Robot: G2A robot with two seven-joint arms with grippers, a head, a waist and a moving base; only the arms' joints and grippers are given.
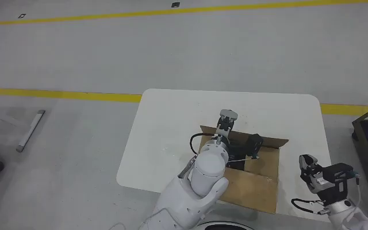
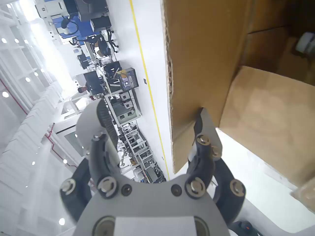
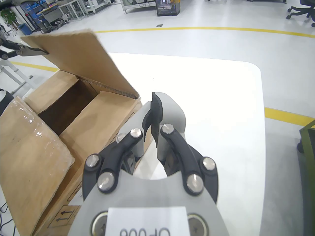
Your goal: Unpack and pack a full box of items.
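Straddling the raised flap [image 2: 196,50] of the box [image 3: 103,109], the left pincer [image 2: 151,108] is spread wide; the right pincer [image 3: 153,109] is seen closed and empty beside the box.

Plenty of room over the bench [image 1: 172,126] on its far side and left; the box [image 1: 253,192] blocks the near right part; its far flap [image 3: 78,57] stands up, tilted, walling the far side of the opening [image 3: 64,104]; the left hand [image 2: 150,109] straddles that flap's corner, fingers spread; the left arm [image 1: 210,167] hangs over the box's left end; the right hand [image 3: 153,109], fingers together, sits just beside the box's right wall over bare bench; a green frame [image 3: 307,148] stands off the bench's right edge.
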